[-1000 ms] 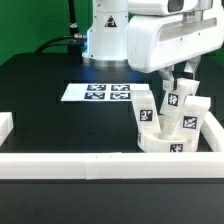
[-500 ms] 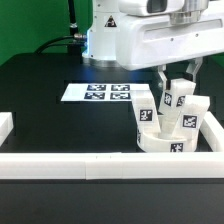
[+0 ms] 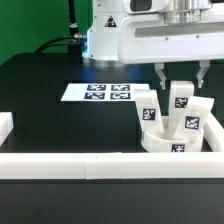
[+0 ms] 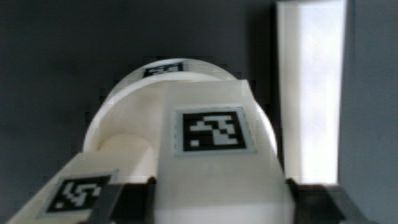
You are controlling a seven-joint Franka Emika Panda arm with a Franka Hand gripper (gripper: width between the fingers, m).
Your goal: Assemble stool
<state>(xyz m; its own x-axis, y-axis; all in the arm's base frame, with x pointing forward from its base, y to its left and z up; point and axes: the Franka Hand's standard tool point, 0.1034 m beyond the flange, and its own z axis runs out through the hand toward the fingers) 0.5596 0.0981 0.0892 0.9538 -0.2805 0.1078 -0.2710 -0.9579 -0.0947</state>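
Gripping one leg (image 3: 181, 100) of the stool, the gripper (image 3: 181, 80) hangs directly above the seat (image 3: 172, 141). Its two fingers (image 3: 161, 74) are pressed against opposite sides of the upper end of this leg, one on each flank, and the rest of the leg extends downward from between them.

The held leg stands with its long axis close to vertical. Its upper end is between the fingers and its lower end points down at the seat. A black-and-white tag faces the exterior camera. Whether the lower end touches the seat cannot be told.

In the wrist view the same leg (image 4: 192, 130) takes up the lower middle of the frame, running away from the camera with a tag on its near face and the fingers (image 4: 128, 200) dark at either side of its near end. The seat (image 4: 169, 72) shows beyond its far end.

The seat lies flat on the black table (image 3: 50, 110), in the corner formed by the white rails (image 3: 70, 165), at the exterior view's right. Two further legs stand on the seat: one (image 3: 148, 106) at the exterior view's left of the held leg, tilted slightly, and one (image 3: 193, 121) at its right, leaning outward toward the rail.

The marker board (image 3: 100, 93) lies flat on the table, well apart from the seat, toward the exterior view's left.
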